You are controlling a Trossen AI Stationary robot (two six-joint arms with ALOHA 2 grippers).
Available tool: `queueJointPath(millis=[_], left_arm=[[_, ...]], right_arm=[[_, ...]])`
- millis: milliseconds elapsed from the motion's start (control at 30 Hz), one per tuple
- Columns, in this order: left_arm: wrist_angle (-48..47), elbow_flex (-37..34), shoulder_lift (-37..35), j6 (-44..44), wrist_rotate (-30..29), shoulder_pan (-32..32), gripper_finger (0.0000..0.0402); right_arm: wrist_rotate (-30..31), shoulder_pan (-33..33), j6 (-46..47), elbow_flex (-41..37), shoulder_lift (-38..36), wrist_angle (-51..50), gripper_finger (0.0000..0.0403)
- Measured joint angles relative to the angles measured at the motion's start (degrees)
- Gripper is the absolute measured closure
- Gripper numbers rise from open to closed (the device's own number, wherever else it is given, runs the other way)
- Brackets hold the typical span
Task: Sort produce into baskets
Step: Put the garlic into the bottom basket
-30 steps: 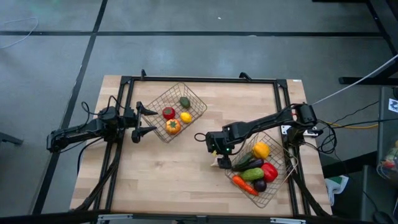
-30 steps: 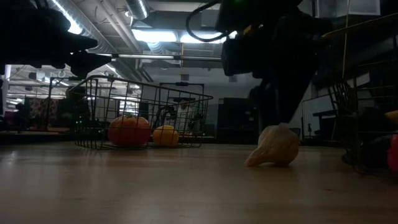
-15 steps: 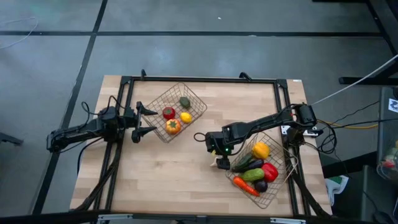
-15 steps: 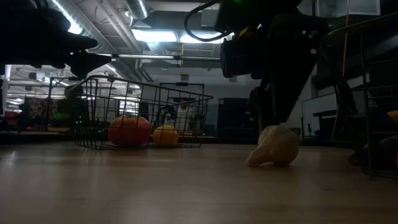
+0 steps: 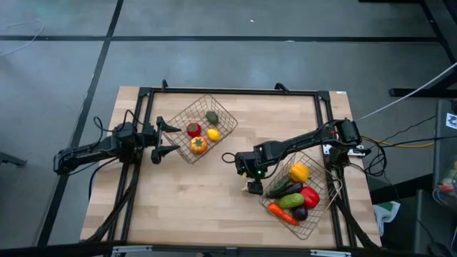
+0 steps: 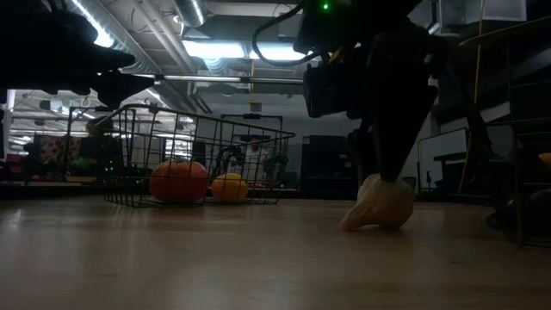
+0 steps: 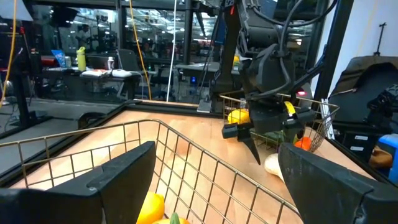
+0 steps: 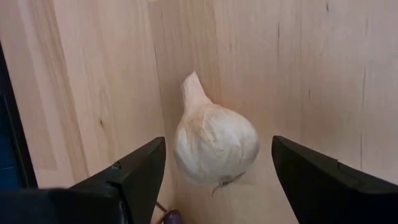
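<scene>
A pale garlic bulb (image 8: 214, 144) lies on its side on the wooden table (image 5: 207, 193), just left of the right wire basket (image 5: 319, 214). It also shows in the low view (image 6: 379, 205) and the high view (image 5: 255, 190). My right gripper (image 8: 217, 144) points down over it, open. Its fingers (image 8: 134, 174) stand on either side of the bulb with small gaps showing. My left gripper (image 5: 166, 139) is open and empty, level, just left of the left wire basket (image 5: 182, 118).
The left basket holds a red piece (image 5: 193, 129), a lemon (image 5: 213, 133), an orange piece (image 5: 198, 145) and an avocado (image 5: 211, 117). The right basket holds a yellow pepper (image 5: 299, 172), a red pepper (image 5: 308, 196), a cucumber (image 5: 289, 200), a carrot (image 5: 280, 212) and dark pieces.
My right gripper has come down toward the garlic, so that its fingers now reach the bulb's top in the low view. The garlic has stayed where it was.
</scene>
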Motion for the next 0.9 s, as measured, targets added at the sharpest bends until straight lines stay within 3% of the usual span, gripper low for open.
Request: queueJointPath(millis=[233, 633, 900], left_arm=[[0.01, 0.00, -0.01, -0.01, 0.00, -0.01, 0.0066], [0.02, 0.00, -0.01, 0.00, 0.00, 0.00, 0.0066], [0.02, 0.00, -0.01, 0.00, 0.00, -0.01, 0.0066]], right_arm=[[0.02, 0.00, -0.02, 0.00, 0.00, -0.45, 0.0119], [0.00, 0.00, -0.04, 0.00, 0.00, -0.42, 0.0204], [0.00, 0.00, -0.07, 0.00, -0.02, -0.44, 0.0227]])
